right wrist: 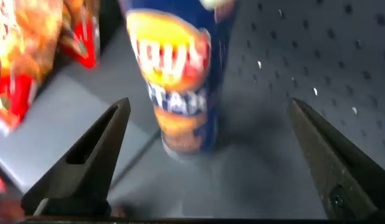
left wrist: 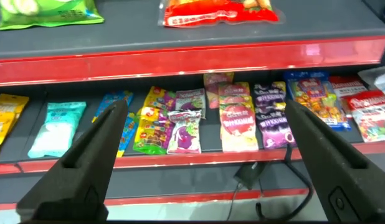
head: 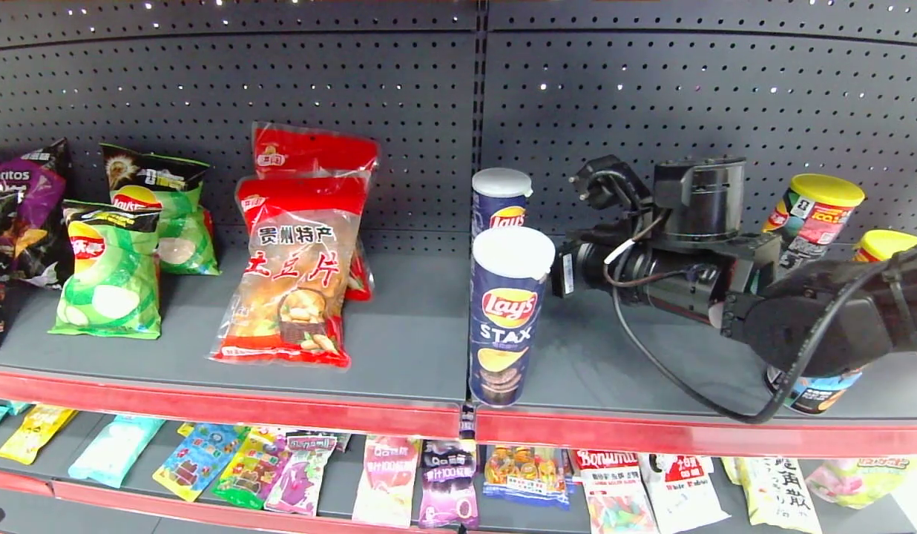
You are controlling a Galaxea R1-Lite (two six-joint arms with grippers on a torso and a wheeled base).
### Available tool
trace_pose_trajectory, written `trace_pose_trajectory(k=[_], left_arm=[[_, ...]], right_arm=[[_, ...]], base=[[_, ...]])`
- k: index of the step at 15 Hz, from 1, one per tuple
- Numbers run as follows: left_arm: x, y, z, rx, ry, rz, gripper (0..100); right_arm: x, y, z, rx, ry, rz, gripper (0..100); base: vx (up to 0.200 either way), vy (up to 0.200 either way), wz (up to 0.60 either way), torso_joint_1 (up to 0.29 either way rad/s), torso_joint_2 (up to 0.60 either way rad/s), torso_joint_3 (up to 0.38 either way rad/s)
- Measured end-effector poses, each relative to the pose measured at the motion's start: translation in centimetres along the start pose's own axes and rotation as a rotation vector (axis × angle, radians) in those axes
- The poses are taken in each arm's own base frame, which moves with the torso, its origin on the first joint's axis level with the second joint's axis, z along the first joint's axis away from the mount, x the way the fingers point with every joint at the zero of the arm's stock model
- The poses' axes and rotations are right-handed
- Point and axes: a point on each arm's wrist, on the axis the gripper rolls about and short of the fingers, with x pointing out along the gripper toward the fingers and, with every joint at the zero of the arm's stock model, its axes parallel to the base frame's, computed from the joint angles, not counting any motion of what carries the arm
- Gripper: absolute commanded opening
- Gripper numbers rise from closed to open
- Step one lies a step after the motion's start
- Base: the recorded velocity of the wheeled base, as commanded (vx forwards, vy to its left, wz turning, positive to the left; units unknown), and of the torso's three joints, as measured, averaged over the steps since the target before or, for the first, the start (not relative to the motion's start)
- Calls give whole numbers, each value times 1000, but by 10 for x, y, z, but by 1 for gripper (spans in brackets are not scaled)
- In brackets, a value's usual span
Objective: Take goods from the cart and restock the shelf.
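Two blue chip cans with white lids stand mid-shelf, one at the front edge (head: 507, 319) and one behind it (head: 501, 200). My right arm (head: 674, 274) comes in from the right at can height, and its tip is hidden behind the front can. In the right wrist view my right gripper (right wrist: 208, 104) is open, with a blue can (right wrist: 180, 81) standing on the shelf ahead of the fingers, apart from them. My left gripper (left wrist: 205, 104) is open and holds nothing, low in front of the lower shelves.
Red snack bags (head: 299, 274) and green chip bags (head: 113, 271) stand left of the cans on the grey shelf (head: 399, 334). Yellow-lidded cans (head: 814, 215) sit behind my right arm. Candy packs (left wrist: 239, 118) line the lower shelf. Pegboard backs the shelf.
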Motion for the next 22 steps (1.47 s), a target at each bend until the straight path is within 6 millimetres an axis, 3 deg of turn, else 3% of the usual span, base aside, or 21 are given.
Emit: trace_pose_trajectory(k=[6,8,12,18,22], left_arm=[[1,0,3,1,11,-14,100],[2,0,6,1,15,-29,100],[12,-1,22,-1,55,-91,100],[43,-1,55,-6,159,-156,100],[57,-1,56,-11,227,-167,100]], right_arm=[[-16,-16,-1,12,3,-77,100],[-24,-18,-10,12,34,-101,100],[-63,-16,-37,10,115,-113,100],[-134,-10,-73,31,167,-108,100],[-145,-10,-77,37,162,-111,100]], base=[[0,0,0,0,0,0],[0,0,0,0,0,0],[0,0,0,0,0,0],[0,0,0,0,0,0],[0,0,0,0,0,0]])
